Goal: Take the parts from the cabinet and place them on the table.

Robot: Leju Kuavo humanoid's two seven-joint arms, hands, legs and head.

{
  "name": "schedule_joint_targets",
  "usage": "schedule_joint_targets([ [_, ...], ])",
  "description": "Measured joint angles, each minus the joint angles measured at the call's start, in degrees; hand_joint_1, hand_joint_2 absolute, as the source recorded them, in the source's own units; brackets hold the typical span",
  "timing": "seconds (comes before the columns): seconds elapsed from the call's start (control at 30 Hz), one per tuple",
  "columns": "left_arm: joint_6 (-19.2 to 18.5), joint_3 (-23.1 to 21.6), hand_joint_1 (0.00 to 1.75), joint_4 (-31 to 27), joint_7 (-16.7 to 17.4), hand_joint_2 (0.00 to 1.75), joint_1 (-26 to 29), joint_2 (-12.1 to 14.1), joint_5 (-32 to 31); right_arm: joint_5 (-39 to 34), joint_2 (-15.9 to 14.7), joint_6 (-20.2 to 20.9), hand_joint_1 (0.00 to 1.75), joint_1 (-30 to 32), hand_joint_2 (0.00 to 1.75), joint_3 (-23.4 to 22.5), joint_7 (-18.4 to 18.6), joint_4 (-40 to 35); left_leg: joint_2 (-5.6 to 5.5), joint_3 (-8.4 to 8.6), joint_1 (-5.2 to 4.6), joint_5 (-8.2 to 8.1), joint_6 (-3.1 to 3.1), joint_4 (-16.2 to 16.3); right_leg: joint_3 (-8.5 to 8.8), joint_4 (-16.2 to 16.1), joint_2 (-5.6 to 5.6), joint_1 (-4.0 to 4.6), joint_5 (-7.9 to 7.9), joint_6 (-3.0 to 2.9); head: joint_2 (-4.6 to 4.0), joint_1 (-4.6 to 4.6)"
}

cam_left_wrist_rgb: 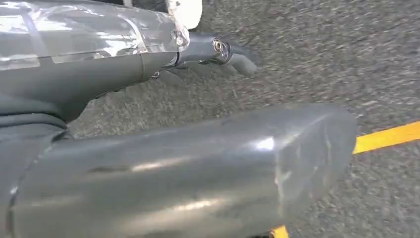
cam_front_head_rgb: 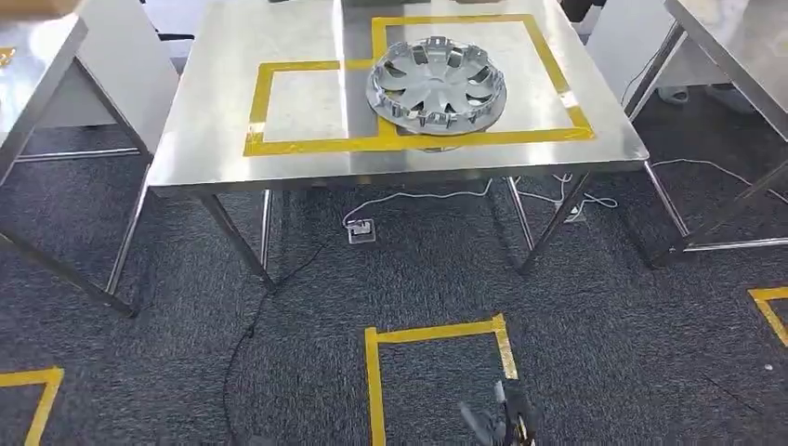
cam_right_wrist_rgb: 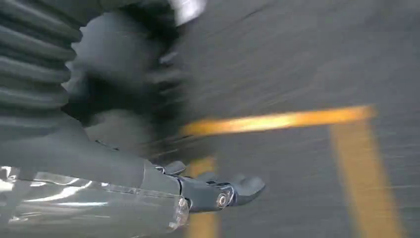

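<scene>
Sitting on the steel table (cam_front_head_rgb: 232, 111) was a silver hubcap (cam_front_head_rgb: 437, 82), at about 1 o'clock in the head view. It lay flat inside the bigger of two yellow tape boxes (cam_front_head_rgb: 548, 65) on the tabletop, with its near edge over the tape line. The smaller tape box (cam_front_head_rgb: 265, 102), at 11 o'clock, touched the big one and had nothing in it.

More steel tables stood close by, one (cam_front_head_rgb: 37, 65) at 10 o'clock and one (cam_front_head_rgb: 734, 46) at 2 o'clock. The floor was dark grey carpet (cam_front_head_rgb: 604, 353). A white cord (cam_front_head_rgb: 418, 197) ran under the table to a small socket box (cam_front_head_rgb: 361, 230) on the floor near the middle of the view. A black cable (cam_front_head_rgb: 251, 325) trailed across the carpet toward 7 o'clock. A yellow tape square (cam_front_head_rgb: 437, 344) marked the floor at 6 o'clock, and bits of other tape marks showed at 8 o'clock and 4 o'clock.

Both arms hung low over the carpet. In the left wrist view, the left hand (cam_left_wrist_rgb: 218, 52) held nothing, with its dark fingers (cam_left_wrist_rgb: 242, 63) stretched out loosely and yellow floor tape (cam_left_wrist_rgb: 391, 136) beside it. In the right wrist view, which was blurry, the right hand (cam_right_wrist_rgb: 218, 191) held nothing too, with its fingers (cam_right_wrist_rgb: 247, 184) out and apart above yellow tape lines (cam_right_wrist_rgb: 297, 119).
</scene>
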Motion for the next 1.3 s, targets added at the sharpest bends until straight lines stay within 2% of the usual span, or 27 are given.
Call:
schedule_joint_targets([
  [0.03, 0.0, -0.02, 0.0, 0.0, 0.33, 0.0, -0.11, 0.11, -0.13, 0.68, 0.59, -0.98, 0.0, 0.1, 0.0, 0.9, 1.79, 1.22, -0.09, 1.07, -0.14, -1.4, 0.91, -1.98, -0.27, 0.3, 0.08, -0.01, 0.45, 0.36, 0.0, 0.07],
  [0.1, -0.02, -0.04, 0.0, 0.0, 1.15, 0.0, -0.09, 0.13, -0.15, 2.55, 1.35, -4.32, 0.0, 0.04, 0.0, 2.53, 3.51, 4.21, -0.12, 0.5, -0.32, -1.35, 1.12, -1.85, -0.71, 0.3, 0.17, -0.18, 1.58, 0.77, 0.0, 0.15],
  [0.13, -0.11, -0.04, 0.0, 0.0, 1.85, 0.0, 0.09, 0.09, -0.09, 3.62, 1.68, -6.02, 0.0, 0.06, 0.0, 3.34, 4.2, 5.37, 0.03, -0.05, -0.19, -0.72, 1.84, -2.15, -1.0, 0.24, 0.48, -0.07, 2.04, 1.21, 0.0, 0.22],
  [0.17, -0.33, -0.07, 0.0, 0.0, 2.41, 0.0, 0.09, 0.13, -0.09, 4.33, 1.79, -7.08, 0.0, -0.09, 0.0, 4.24, 5.09, 6.58, 0.3, -0.3, 0.09, -0.17, 2.58, -2.26, -1.47, 0.88, 0.9, -0.3, 0.33, 1.55, 0.0, -0.11],
  [0.23, -0.94, -0.11, 0.0, 0.0, 3.37, 0.0, 0.09, 0.09, -0.33, 4.32, 2.25, -6.33, 0.0, -0.06, 0.0, 5.9, 7.14, 8.32, 0.27, -1.32, 0.07, 0.78, 3.57, -2.18, -2.62, 6.63, 0.95, -0.57, -6.04, 2.08, 0.0, 0.92],
  [0.4, -1.01, -0.13, 0.0, -0.02, 3.43, 0.0, 0.09, 0.09, -0.37, 4.28, 2.25, -6.16, 0.0, -0.06, 0.0, 6.05, 7.31, 8.49, 0.27, -1.45, 0.04, 0.87, 3.62, -2.18, -2.8, 7.69, 0.96, -0.59, -6.85, 2.14, 0.0, 1.03],
  [0.43, -1.16, -0.26, 0.0, -0.02, 3.69, 0.0, 0.1, 0.07, -0.44, 4.1, 2.27, -5.31, 0.0, -0.12, 0.0, 6.68, 7.44, 9.15, 0.29, -1.98, -0.04, 1.35, 3.6, -2.11, -3.48, 12.16, 0.96, -0.63, -9.74, 2.36, 0.0, 1.29],
  [0.47, -1.29, -0.35, 0.0, -0.02, 3.78, 0.0, 0.1, 0.07, -0.44, 4.08, 2.29, -4.6, 0.0, -0.28, 0.0, 7.06, 7.4, 9.5, 0.32, -2.43, -0.09, 1.66, 3.62, -2.05, -3.84, 14.97, 0.97, -0.63, -10.95, 2.45, 0.0, 1.55],
  [0.5, -1.73, -0.39, 0.0, -0.02, 3.37, 0.0, 0.11, -0.11, -0.44, 4.19, 2.51, -1.79, 0.0, -0.74, 0.0, 8.69, 6.53, 11.05, 0.44, -4.83, -0.28, 3.08, 3.43, -1.61, -0.46, 14.35, 0.99, -0.59, -7.02, 2.16, 0.0, 2.06],
  [0.53, -2.01, -0.39, 0.0, -0.02, 3.06, 0.0, 0.11, -0.48, -0.44, 4.34, 2.56, -1.61, 0.0, -1.06, 0.0, 9.72, 6.31, 11.69, 0.38, -5.5, -0.33, 3.7, 3.11, -1.49, 5.6, 5.27, 1.05, -0.52, -4.25, 1.48, 0.0, 2.54],
  [0.57, -2.1, -0.39, 0.0, -0.04, 2.82, 0.0, 0.11, -0.63, -0.44, 4.39, 2.56, -1.61, 0.0, -1.33, 0.0, 10.05, 6.26, 11.93, 0.41, -5.78, -0.51, 3.92, 2.78, -1.49, 8.26, 0.89, 1.21, -0.36, -5.36, 1.1, 0.0, 2.91],
  [0.6, -2.12, -0.39, 0.0, -0.17, 2.73, 0.0, 0.03, -0.79, -0.44, 4.39, 2.67, -1.61, 0.0, -1.57, 0.0, 10.29, 6.22, 12.1, 0.49, -5.93, -0.56, 4.33, 2.49, -1.42, 9.52, -1.47, 1.29, -0.19, -5.71, 0.87, 0.0, 2.86],
  [0.7, -2.18, -0.42, 0.0, -0.28, 2.64, 0.0, 0.04, -0.96, -0.44, 4.37, 3.04, -1.68, 0.0, -1.75, 0.0, 11.27, 6.17, 12.91, 0.68, -6.42, -0.25, 5.37, 1.39, -1.58, 8.99, -2.09, 1.42, 0.13, -5.35, 0.28, 0.0, 2.97],
  [0.73, -2.16, -0.42, 0.0, -0.28, 2.6, 0.0, 0.07, -0.98, -0.44, 4.28, 3.06, -1.68, 0.0, -1.72, 0.0, 11.52, 6.17, 13.07, 0.59, -7.05, -0.11, 4.51, 1.23, -0.97, 9.28, -3.53, 1.09, -0.48, -5.17, 0.07, 0.0, 3.02],
  [0.77, -2.19, -0.44, 0.0, -0.31, 2.6, 0.0, 0.1, -1.03, -0.46, 4.26, 3.04, -1.68, 0.0, -1.66, 0.0, 11.65, 6.17, 13.44, 0.53, -7.67, -0.17, 2.78, 0.98, 0.28, 8.95, -3.43, 1.52, -0.26, -4.68, -0.4, 0.0, 2.38],
  [0.83, -2.27, -0.44, 0.0, -0.31, 2.6, 0.0, 0.12, -1.05, -0.46, 4.17, 3.12, -1.61, 0.0, -1.67, 0.0, 11.76, 6.17, 13.68, 0.39, -10.75, -0.09, -3.21, 0.7, 8.76, 7.85, -3.12, 1.58, -0.04, -4.19, -0.84, 0.0, 1.7],
  [0.87, -2.42, -0.44, 0.0, -0.31, 2.6, 0.0, 0.14, -1.05, -0.46, 4.13, 3.19, -1.61, 0.0, -1.65, 0.0, 12.02, 6.17, 13.83, 0.35, -12.05, -0.08, -5.11, 0.62, 12.92, 7.4, -2.87, 1.7, 0.1, -3.98, -0.99, 0.0, 1.25],
  [0.9, -2.69, -0.44, 0.0, -0.31, 2.64, 0.0, 0.15, -1.07, -0.46, 4.06, 3.19, -1.61, 0.0, -1.66, 0.0, 12.28, 6.28, 14.0, 0.3, -12.72, -0.16, -5.54, 0.6, 15.63, 6.9, -2.55, 2.0, 0.23, -3.84, -0.97, 0.0, 1.09],
  [0.97, -2.86, -0.44, 0.0, -0.31, 2.75, 0.0, 0.19, -1.09, -0.5, 3.58, 3.17, -1.68, 0.0, -1.64, 0.0, 12.54, 6.76, 14.35, 0.15, -10.32, -0.24, -2.83, 0.85, 13.13, 6.04, -1.71, 2.91, 0.4, -3.68, -0.92, 0.0, 0.96],
  [1.0, -2.93, -0.44, 0.0, -0.31, 2.78, 0.0, 0.18, -1.07, -0.5, 3.54, 3.17, -1.74, 0.0, -1.62, 0.0, 12.54, 6.87, 14.46, -0.48, -7.37, -0.24, -0.39, 1.11, 8.55, 5.64, -1.17, 3.53, 0.46, -3.65, -0.87, 0.0, 0.9],
  [1.03, -2.97, -0.44, 0.0, -0.31, 2.78, 0.0, 0.18, -1.07, -0.52, 3.51, 3.17, -1.77, 0.0, -1.66, 0.0, 12.56, 6.9, 14.55, -2.66, -4.27, -0.23, 1.48, 1.46, 3.52, 5.24, -0.58, 4.08, 0.46, -3.66, -0.84, 0.0, 0.83],
  [1.07, -2.97, -0.44, 0.0, -0.29, 2.8, 0.0, 0.13, -1.03, -0.57, 3.49, 3.25, -1.76, 0.0, -1.71, 0.0, 12.56, 6.92, 14.62, -6.1, -2.81, 0.02, 0.38, 2.16, 0.99, 4.62, -0.13, 4.48, 0.37, -3.7, -0.69, 0.0, 0.85],
  [1.1, -2.99, -0.42, 0.0, -0.31, 2.8, 0.0, 0.29, -1.07, -0.59, 3.49, 3.23, -1.76, 0.0, -1.95, 0.0, 12.59, 6.98, 14.7, -6.37, -2.61, 0.19, 0.81, 1.87, 0.39, 4.11, 0.37, 5.23, 0.43, -3.51, -0.29, 0.0, 1.05],
  [1.2, -3.02, -0.44, 0.0, -0.28, 2.86, 0.0, 0.29, -1.09, -0.61, 3.47, 3.25, -1.76, 0.0, -1.89, 0.0, 12.63, 6.98, 14.88, -4.12, -2.71, -0.12, 0.52, 2.46, -0.08, 3.13, 0.41, 7.46, 0.19, -2.58, 1.07, 0.0, 0.68],
  [1.23, -3.08, -0.44, 0.0, -0.35, 2.86, 0.0, 0.3, -1.42, -0.61, 3.45, 2.93, -1.79, 0.0, -1.84, 0.0, 12.63, 7.01, 15.12, -2.98, -2.84, 0.45, 0.96, 2.94, -0.7, 2.79, 0.7, 7.88, 0.28, -2.69, 1.25, 0.0, 0.7],
  [1.27, -3.06, -0.42, 0.0, -0.26, 2.88, 0.0, 0.25, -1.29, -0.61, 3.43, 2.92, -1.87, 0.0, -1.78, 0.0, 12.65, 7.0, 15.18, -2.25, -2.87, 0.36, 1.16, 3.1, -0.75, 2.29, 1.76, 5.37, 0.56, -3.93, 1.6, 0.0, 0.83],
  [1.3, -3.08, -0.42, 0.0, -0.33, 2.88, 0.0, 0.26, -1.53, -0.7, 3.36, 3.15, -1.92, 0.0, -1.8, 0.0, 12.67, 6.98, 15.23, -1.3, -3.15, 0.36, 1.33, 3.39, -0.75, 0.92, 5.14, 3.0, 0.29, -6.5, 2.14, 0.0, 1.82],
])
